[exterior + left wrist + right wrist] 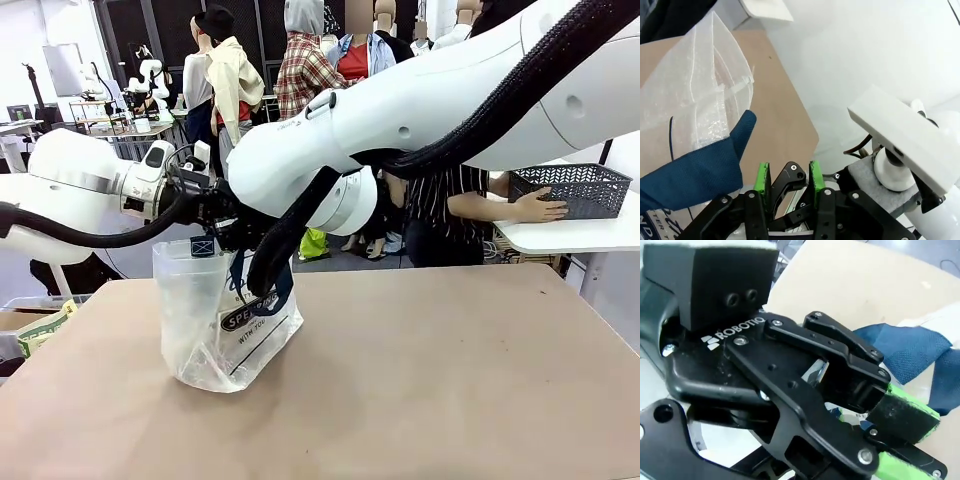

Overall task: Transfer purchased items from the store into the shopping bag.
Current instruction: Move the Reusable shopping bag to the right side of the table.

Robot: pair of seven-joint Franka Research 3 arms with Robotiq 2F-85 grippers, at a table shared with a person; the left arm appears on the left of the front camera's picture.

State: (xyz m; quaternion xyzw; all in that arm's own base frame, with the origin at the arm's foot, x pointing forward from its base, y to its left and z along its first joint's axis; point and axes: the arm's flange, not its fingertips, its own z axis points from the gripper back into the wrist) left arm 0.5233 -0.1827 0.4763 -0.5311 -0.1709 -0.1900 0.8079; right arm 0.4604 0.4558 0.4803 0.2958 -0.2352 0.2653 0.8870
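The shopping bag (215,330), translucent with black lettering, stands at the table's left. Its navy handle (262,292) hangs down the front. My left gripper (215,215) hovers at the bag's upper rim. In the left wrist view its green pads (762,180) stand partly apart, open, beside the navy handle (700,175) and the bag's wall (690,90). A black fingertip of my right gripper (790,174), shut, pokes into that gap. In the right wrist view the left gripper's green pad (905,415) lies beside the navy handle (910,350). Purchased items lie in a bin at the left edge, beside the table.
My right arm (430,100) crosses over the table from the right and hides its own wrist. A person at the far side rests a hand (540,208) by a dark mesh basket (572,188) on a white side table. Bare tabletop (450,380) lies right of the bag.
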